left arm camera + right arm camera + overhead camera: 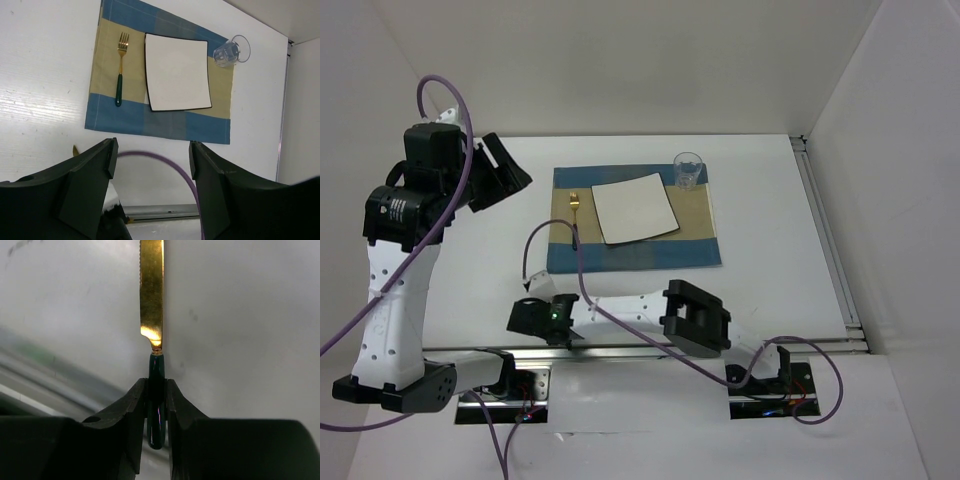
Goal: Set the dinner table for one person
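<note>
White walls close in the dinner table [770, 290], a wide white top that fills the middle of the top view, partly set for a meal.
At its upper centre lies a blue-and-tan placemat [700, 250], and a square white plate [635, 208] with a dark rim sits on the middle of it. The left gripper [150, 160] hangs high at the upper left of the top view, jaws spread wide with nothing between them. The right gripper [156, 405], low near the bottom edge of the table, is clamped on the green handle of a knife [151, 290] whose gold blade points away from it. A clear glass [688, 170] stands at the placemat's upper right corner. A gold fork [120, 70] with a green handle lies just left of the plate.
</note>
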Controlling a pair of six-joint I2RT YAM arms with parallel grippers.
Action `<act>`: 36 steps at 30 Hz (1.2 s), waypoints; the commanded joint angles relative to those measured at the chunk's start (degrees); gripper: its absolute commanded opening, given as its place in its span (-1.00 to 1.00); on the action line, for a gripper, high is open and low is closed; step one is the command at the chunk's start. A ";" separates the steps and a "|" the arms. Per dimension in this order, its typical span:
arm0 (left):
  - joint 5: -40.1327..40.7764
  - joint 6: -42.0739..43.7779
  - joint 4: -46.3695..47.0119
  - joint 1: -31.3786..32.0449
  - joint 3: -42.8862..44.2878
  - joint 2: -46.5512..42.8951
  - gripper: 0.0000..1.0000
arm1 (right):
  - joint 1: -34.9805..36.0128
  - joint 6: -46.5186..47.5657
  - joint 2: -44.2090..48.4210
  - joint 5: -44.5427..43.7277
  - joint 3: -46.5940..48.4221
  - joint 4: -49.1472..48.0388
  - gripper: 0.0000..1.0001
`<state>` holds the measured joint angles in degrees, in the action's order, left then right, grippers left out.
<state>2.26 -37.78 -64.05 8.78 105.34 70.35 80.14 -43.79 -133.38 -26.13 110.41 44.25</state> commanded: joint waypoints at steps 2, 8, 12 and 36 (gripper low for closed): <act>-0.68 -0.19 2.88 0.19 2.41 0.84 0.52 | 1.95 4.15 12.96 2.22 -8.36 -8.21 -0.87; -0.68 -0.72 4.19 0.19 2.94 1.99 0.52 | 1.43 1.25 25.17 0.47 -20.66 -6.19 -0.89; -0.68 -1.24 4.81 0.19 2.41 3.04 0.52 | -0.85 -3.31 31.24 -1.90 -24.97 1.07 -0.89; -2.61 -1.33 6.13 0.19 3.29 11.13 0.52 | -46.71 17.57 52.00 7.49 -44.40 -10.92 -0.84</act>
<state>1.34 -39.24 -59.90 8.78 108.95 80.95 37.91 -36.49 -79.44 -22.72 66.13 43.44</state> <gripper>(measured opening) 0.759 0.260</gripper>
